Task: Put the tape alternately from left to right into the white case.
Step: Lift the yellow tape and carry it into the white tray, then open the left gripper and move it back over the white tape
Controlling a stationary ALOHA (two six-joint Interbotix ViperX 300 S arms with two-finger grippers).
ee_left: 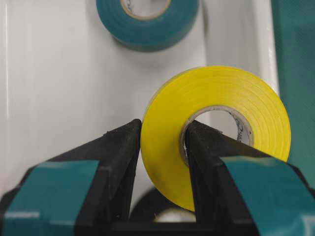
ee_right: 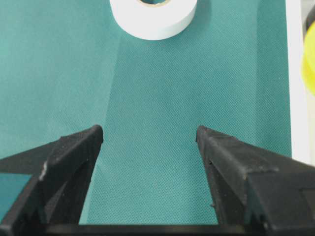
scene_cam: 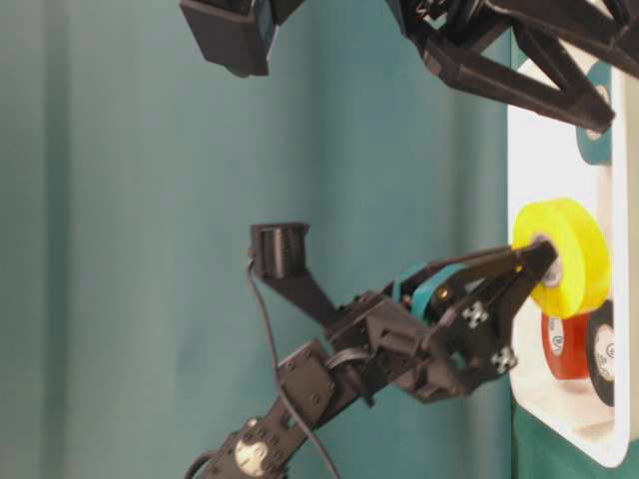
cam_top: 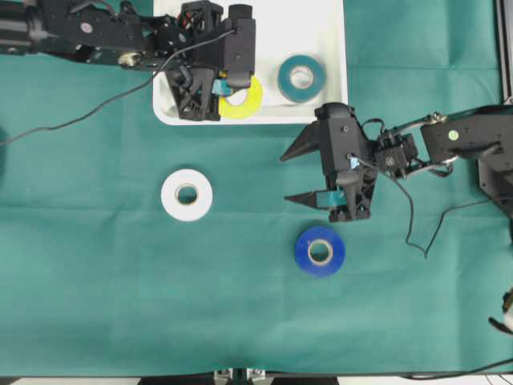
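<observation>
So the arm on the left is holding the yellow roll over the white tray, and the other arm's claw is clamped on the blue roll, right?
Not quite. The left gripper does hold the yellow roll over the white tray, but the overhead view shows the right gripper open and empty; the blue roll lies apart on the cloth.

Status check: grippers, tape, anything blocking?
Left gripper shut on yellow roll, over case. Right gripper open, empty. White roll, blue roll still on cloth. Nothing blocking.
</observation>
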